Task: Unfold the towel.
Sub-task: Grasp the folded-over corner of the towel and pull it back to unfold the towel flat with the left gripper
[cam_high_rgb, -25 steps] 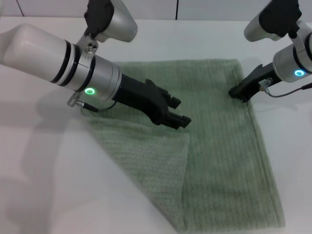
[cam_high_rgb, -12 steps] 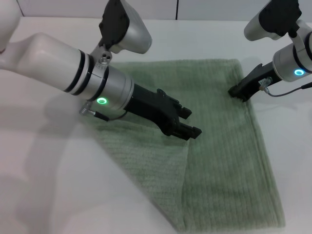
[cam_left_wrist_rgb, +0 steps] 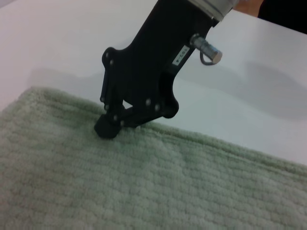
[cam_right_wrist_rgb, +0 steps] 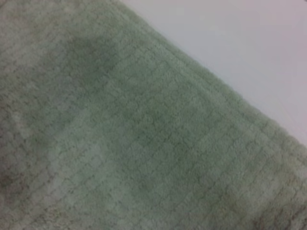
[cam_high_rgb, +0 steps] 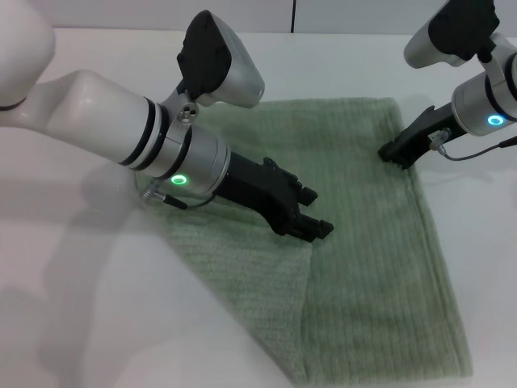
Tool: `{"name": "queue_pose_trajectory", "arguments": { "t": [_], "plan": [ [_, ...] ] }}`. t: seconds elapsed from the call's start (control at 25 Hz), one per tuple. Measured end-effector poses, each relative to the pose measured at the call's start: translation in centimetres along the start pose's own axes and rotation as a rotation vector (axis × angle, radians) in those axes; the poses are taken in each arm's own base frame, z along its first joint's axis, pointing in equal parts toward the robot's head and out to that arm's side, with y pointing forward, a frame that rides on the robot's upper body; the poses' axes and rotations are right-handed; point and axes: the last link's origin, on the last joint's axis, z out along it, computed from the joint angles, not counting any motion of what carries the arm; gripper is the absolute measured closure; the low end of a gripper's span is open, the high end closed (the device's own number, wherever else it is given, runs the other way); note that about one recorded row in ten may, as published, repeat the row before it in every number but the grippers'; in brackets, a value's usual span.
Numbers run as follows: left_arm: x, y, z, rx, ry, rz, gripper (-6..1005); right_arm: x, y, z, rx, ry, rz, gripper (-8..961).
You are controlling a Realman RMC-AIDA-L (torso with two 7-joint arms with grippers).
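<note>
The sage-green towel point(cam_high_rgb: 371, 242) lies on the white table. A flap point(cam_high_rgb: 250, 275) on its near left side is folded over onto it. My left gripper point(cam_high_rgb: 315, 212) is open and empty, low over the towel's middle, just beyond the flap's corner. My right gripper point(cam_high_rgb: 393, 153) is shut, and its tip presses on the towel's right edge near the far right corner. It also shows in the left wrist view point(cam_left_wrist_rgb: 109, 128), standing on the towel point(cam_left_wrist_rgb: 144, 182) beside the hem. The right wrist view shows only the towel point(cam_right_wrist_rgb: 144, 143) and some table.
The bare white table point(cam_high_rgb: 81, 307) surrounds the towel on the left, far and right sides. The towel's near edge runs close to the bottom of the head view. My left arm's thick forearm point(cam_high_rgb: 121, 137) crosses above the towel's far left part.
My left arm has reached further right and toward the near side over the towel, bringing its gripper to the flap's corner. The right arm and the towel have not moved.
</note>
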Motion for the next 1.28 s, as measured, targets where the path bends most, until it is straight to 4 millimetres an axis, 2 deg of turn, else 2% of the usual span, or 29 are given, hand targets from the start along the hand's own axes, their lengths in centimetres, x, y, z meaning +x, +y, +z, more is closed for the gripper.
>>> {"name": "queue_pose_trajectory", "arguments": {
  "t": [1.28],
  "plan": [
    [-0.9,0.3,1.8,0.014,-0.076,0.020,459,0.1,0.0,0.0,0.000,0.001,0.001,954]
  ]
}}
